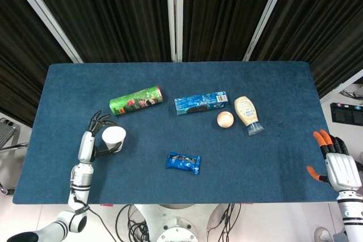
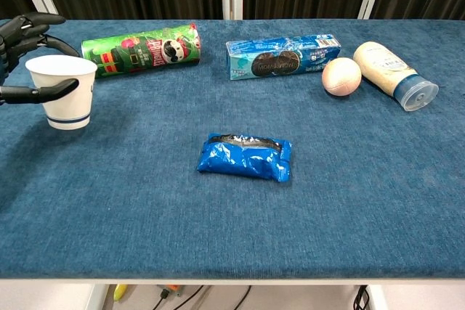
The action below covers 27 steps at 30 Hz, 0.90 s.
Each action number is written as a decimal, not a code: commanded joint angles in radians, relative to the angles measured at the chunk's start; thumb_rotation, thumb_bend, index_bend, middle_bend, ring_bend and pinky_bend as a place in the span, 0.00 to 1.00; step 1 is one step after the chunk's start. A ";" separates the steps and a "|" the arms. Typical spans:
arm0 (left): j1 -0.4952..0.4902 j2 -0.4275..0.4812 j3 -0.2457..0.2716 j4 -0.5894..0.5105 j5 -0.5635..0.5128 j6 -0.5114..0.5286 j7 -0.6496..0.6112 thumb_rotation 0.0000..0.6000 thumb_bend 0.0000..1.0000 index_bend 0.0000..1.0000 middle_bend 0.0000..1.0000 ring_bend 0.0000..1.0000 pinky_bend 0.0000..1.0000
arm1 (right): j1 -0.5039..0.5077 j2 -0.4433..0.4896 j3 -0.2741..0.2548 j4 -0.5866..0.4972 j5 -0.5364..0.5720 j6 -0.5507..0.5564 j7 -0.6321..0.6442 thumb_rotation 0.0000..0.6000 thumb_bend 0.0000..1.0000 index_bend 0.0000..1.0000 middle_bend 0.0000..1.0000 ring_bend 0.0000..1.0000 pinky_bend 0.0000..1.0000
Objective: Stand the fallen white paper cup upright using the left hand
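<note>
The white paper cup (image 1: pixel 114 138) (image 2: pixel 64 92) with a blue band stands upright, mouth up, on the blue table (image 1: pixel 272 83) near its left edge. My left hand (image 1: pixel 88 143) (image 2: pixel 22 34) holds it from the left. The thumb lies across the cup's front and the fingers curl behind it. Whether the cup's base fully rests on the cloth I cannot tell. My right hand (image 1: pixel 340 168) hangs off the table's front right corner, fingers apart and holding nothing. It shows only in the head view.
A green chips can (image 1: pixel 136 100) (image 2: pixel 142 49) lies just behind the cup. Further right are a blue cookie box (image 1: pixel 201 102), a pale ball (image 1: pixel 225 119) and a lying sauce bottle (image 1: pixel 247 114). A blue snack packet (image 1: pixel 183 162) (image 2: pixel 245 156) lies at centre front.
</note>
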<state>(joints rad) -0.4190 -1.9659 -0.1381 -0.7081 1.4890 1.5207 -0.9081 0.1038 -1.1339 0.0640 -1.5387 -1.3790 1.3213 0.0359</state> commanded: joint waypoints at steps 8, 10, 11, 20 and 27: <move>0.003 0.003 0.010 0.013 0.013 -0.007 -0.022 1.00 0.19 0.15 0.28 0.00 0.00 | -0.001 -0.003 0.003 0.000 0.002 0.006 0.000 1.00 0.20 0.00 0.00 0.00 0.00; 0.004 0.006 0.010 0.011 0.015 -0.006 -0.021 1.00 0.19 0.15 0.27 0.00 0.00 | -0.001 -0.004 0.003 0.001 0.003 0.006 0.000 1.00 0.20 0.00 0.00 0.00 0.00; 0.005 0.007 0.010 0.009 0.015 -0.004 -0.021 1.00 0.19 0.15 0.27 0.00 0.00 | -0.001 -0.004 0.003 0.001 0.003 0.006 0.000 1.00 0.20 0.00 0.00 0.00 0.00; 0.005 0.086 0.005 -0.100 0.061 0.084 0.045 1.00 0.19 0.15 0.24 0.00 0.00 | -0.002 0.001 0.004 -0.001 0.003 0.011 0.000 1.00 0.20 0.00 0.00 0.00 0.00; 0.020 0.427 0.038 -0.518 0.081 0.026 0.415 1.00 0.18 0.16 0.22 0.00 0.00 | -0.010 0.013 0.009 -0.013 0.000 0.032 0.005 1.00 0.20 0.00 0.00 0.00 0.00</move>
<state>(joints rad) -0.4099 -1.7469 -0.1233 -0.9796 1.5652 1.6038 -0.7060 0.0948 -1.1223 0.0728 -1.5502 -1.3787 1.3521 0.0400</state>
